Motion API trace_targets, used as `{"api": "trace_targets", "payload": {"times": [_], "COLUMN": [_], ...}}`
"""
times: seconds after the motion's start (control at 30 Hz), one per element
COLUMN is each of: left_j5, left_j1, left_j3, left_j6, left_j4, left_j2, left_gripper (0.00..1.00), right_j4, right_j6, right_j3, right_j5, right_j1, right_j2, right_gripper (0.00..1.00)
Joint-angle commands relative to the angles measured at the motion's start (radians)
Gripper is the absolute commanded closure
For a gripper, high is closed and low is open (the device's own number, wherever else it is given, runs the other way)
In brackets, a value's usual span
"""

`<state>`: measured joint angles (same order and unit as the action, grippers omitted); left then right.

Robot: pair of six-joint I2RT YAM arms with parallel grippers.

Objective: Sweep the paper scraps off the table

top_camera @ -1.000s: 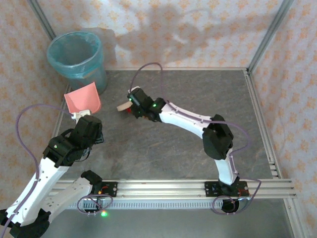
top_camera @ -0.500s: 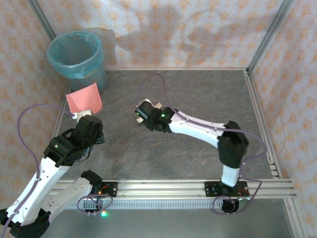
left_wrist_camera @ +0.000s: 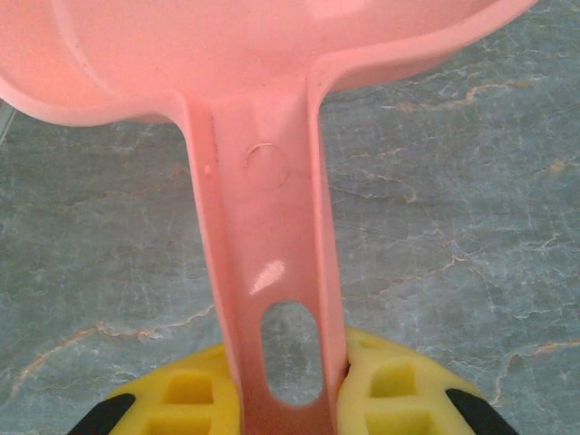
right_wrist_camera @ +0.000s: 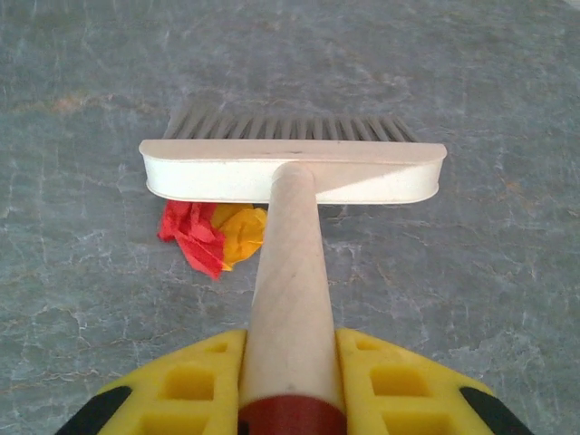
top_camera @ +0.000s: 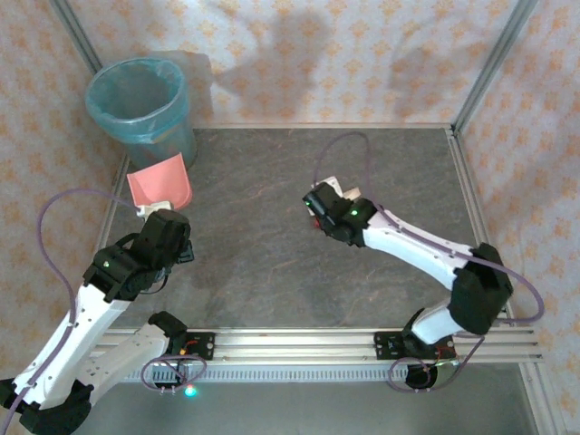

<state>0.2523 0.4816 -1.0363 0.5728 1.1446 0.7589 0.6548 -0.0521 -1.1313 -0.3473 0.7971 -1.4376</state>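
Note:
Two crumpled paper scraps, one red (right_wrist_camera: pixel 188 232) and one orange-yellow (right_wrist_camera: pixel 241 230), lie together on the dark grey marbled table (top_camera: pixel 263 272), just on the near side of a brush head (right_wrist_camera: pixel 292 170) and left of its handle. My right gripper (right_wrist_camera: pixel 290 367) is shut on the wooden brush handle (right_wrist_camera: pixel 288 290), and the grey bristles (right_wrist_camera: pixel 290 125) point away from me. The right gripper (top_camera: pixel 328 214) is near the table's middle. My left gripper (left_wrist_camera: pixel 283 385) is shut on the handle of the pink dustpan (left_wrist_camera: pixel 263 236), which sits at the table's left edge (top_camera: pixel 161 185).
A teal bin (top_camera: pixel 140 104) with a liner stands at the back left corner, just behind the dustpan. Aluminium rails (top_camera: pixel 299 343) edge the table along the front and sides. Peach patterned walls enclose the space.
The right arm has swung the brush to the right, from just left of the table's middle to just right of it. The dustpan has shifted slightly right in the left gripper.

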Motion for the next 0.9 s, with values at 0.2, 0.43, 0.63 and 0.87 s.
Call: {"api": "trace_targets", "payload": {"times": [0.2,0.43,0.63,0.87], "left_j5": [-0.214,-0.235,-0.156,-0.163], "left_j1": [0.012,0.169,0.380,0.553], "left_j3": [0.023,-0.028,-0.105,-0.201], "left_j6": [-0.084,-0.045,-0.009,-0.033], "left_j4": [-0.100,-0.095,-0.106,-0.116], "left_j2": [0.005,0.138,0.316,0.586], "left_gripper": [0.99,1.00,1.00,1.00], "right_j4": [-0.260,-0.272,-0.270,-0.248], "right_j6": [-0.197,-0.326,-0.392,-0.434], "right_j3": [0.214,0.282,0.309,0.323], "right_j5": [0.057,0.149,0.140,0.112], "right_j1": [-0.101,-0.251,-0.301,-0.323], "right_j2": [0.368,0.435,0.457,0.476], "right_gripper": [0.88,0.87,0.86,0.86]}}
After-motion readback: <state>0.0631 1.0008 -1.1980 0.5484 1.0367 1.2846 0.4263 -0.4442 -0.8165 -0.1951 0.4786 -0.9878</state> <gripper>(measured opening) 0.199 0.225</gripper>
